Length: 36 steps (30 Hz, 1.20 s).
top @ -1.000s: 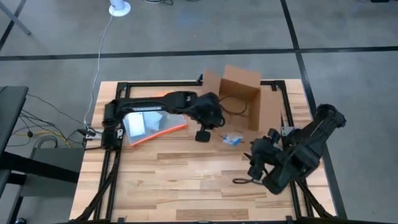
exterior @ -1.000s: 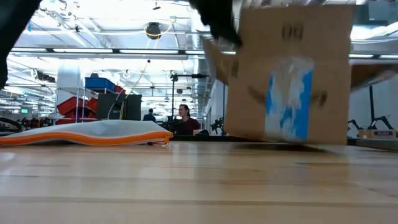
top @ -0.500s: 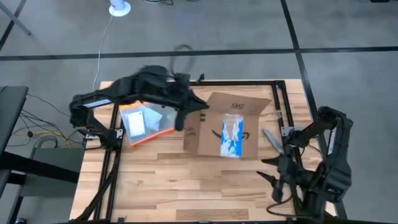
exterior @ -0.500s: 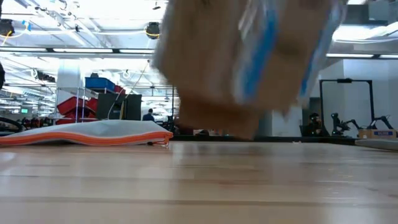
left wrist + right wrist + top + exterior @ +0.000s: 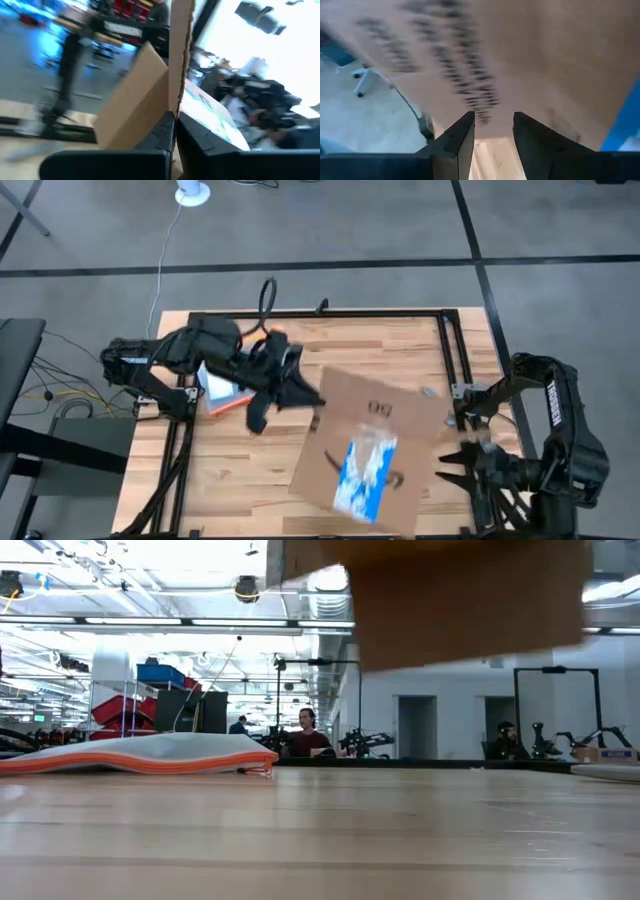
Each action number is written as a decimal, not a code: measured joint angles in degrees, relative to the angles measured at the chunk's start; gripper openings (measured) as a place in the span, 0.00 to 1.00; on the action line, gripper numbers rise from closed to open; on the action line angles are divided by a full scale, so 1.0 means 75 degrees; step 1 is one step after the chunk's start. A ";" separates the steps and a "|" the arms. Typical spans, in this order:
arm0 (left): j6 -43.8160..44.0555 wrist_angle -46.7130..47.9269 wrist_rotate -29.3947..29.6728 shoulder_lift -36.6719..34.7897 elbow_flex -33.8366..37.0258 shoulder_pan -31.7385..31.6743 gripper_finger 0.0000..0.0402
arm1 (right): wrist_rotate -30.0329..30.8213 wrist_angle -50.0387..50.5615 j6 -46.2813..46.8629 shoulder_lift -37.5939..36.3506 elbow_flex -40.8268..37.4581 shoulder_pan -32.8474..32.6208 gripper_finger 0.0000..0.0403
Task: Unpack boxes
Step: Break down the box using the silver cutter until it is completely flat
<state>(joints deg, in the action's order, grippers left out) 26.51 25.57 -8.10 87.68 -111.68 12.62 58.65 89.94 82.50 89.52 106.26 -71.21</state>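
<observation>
High view: box (image 5: 365, 450) up off table (image 5: 240, 470), my left gripper (image 5: 318, 402) at its edge. Low view: box above the tabletop; pouch (image 5: 150, 754) lies flat. L wrist: fingers (image 5: 162, 135) clamp box's cardboard wall. R wrist: my right gripper (image 5: 493, 131) parted, under box

arms: dark, jointed | right arm (image 5: 556, 412): white lettering | left arm (image 5: 190, 350): black cable loop

Wooden-plank bench (image 5: 240, 470) inside a black frame (image 5: 380, 311). Resting directly on it near the left side: a flat clear pouch with orange edge (image 5: 140, 755), partly hidden under the arm in the high view.
</observation>
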 joint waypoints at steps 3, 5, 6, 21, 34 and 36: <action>0.0927 0.0026 0.0454 -0.0046 0.0000 0.0433 0.00 | 0.0000 -0.0007 0.0003 0.0000 0.0237 -0.0085 0.30; 0.1447 0.0236 0.0582 -0.0066 0.0000 0.0584 0.00 | 0.0000 -0.0028 0.0002 0.0000 0.0385 -0.0156 0.30; 0.1622 0.0507 0.0712 -0.0073 -0.0004 0.0610 0.00 | 0.0000 -0.0025 -0.0005 0.0000 0.0462 -0.0192 0.30; 0.1164 0.0614 -0.2338 -0.0091 0.2135 -0.3147 0.00 | 0.0618 0.0017 -0.1466 -0.0356 0.1552 -0.0315 0.30; 0.1868 -0.1987 -0.3122 -0.0127 0.2189 -0.3362 0.00 | 0.0190 -0.0035 -0.2230 -0.0319 0.0799 0.1182 0.29; 0.1848 -0.2181 -0.3120 -0.0143 0.2189 -0.3380 0.00 | -0.0223 -0.0200 -0.2275 -0.0329 0.0555 0.1358 0.29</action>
<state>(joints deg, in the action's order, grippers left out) 40.37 9.21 -31.51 86.61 -95.26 -12.73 56.98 88.44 65.43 87.05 110.43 -61.03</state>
